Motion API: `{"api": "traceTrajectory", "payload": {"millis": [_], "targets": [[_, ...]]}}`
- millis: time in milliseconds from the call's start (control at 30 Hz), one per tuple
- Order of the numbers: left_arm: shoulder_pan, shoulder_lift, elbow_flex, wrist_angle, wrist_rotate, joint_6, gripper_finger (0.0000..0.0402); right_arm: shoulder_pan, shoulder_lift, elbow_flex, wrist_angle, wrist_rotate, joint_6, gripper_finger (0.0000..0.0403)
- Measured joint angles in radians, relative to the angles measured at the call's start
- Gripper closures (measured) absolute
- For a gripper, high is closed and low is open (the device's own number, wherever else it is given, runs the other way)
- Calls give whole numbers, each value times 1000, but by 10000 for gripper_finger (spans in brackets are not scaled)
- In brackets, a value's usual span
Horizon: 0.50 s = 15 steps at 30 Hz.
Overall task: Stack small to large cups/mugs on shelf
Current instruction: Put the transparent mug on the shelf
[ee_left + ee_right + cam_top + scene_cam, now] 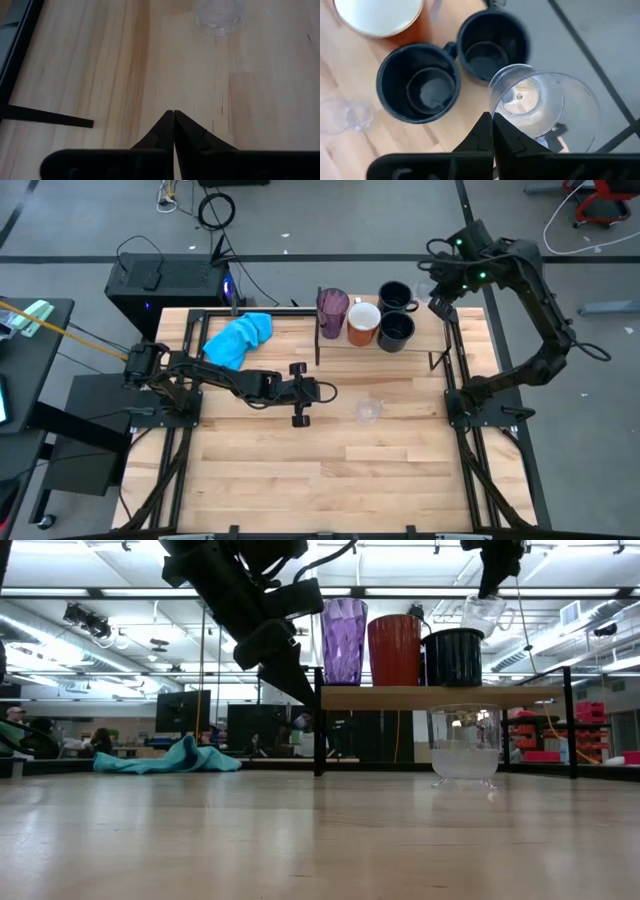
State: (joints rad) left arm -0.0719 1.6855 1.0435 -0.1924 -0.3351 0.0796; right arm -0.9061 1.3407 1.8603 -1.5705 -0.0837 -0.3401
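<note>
The clear cup (540,102) in our right pincer (493,122) is thin, see-through and tilted, its wall nipped between fingers drawn tight together; it hangs above the far right corner of the shelf (432,338), over the edge beside the two black mugs (417,82). Next to those mugs on the shelf we see the orange mug (362,323) with its white inside, then the purple tumbler (333,307) at the shelf's left end. Our left pincer (173,120) is closed on nothing and sits low over the middle of the counter (300,460), pointing toward a second clear cup (369,411) that stands on the planks near it. A blue cloth (238,338) lies at the counter's far left.
</note>
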Motion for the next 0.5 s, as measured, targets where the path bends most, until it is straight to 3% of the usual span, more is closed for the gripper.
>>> {"api": "traceTrajectory", "payload": {"millis": [500], "targets": [[-6, 0, 0, 0, 0, -8, 379, 19, -51, -102, -1, 57, -3, 402]]}}
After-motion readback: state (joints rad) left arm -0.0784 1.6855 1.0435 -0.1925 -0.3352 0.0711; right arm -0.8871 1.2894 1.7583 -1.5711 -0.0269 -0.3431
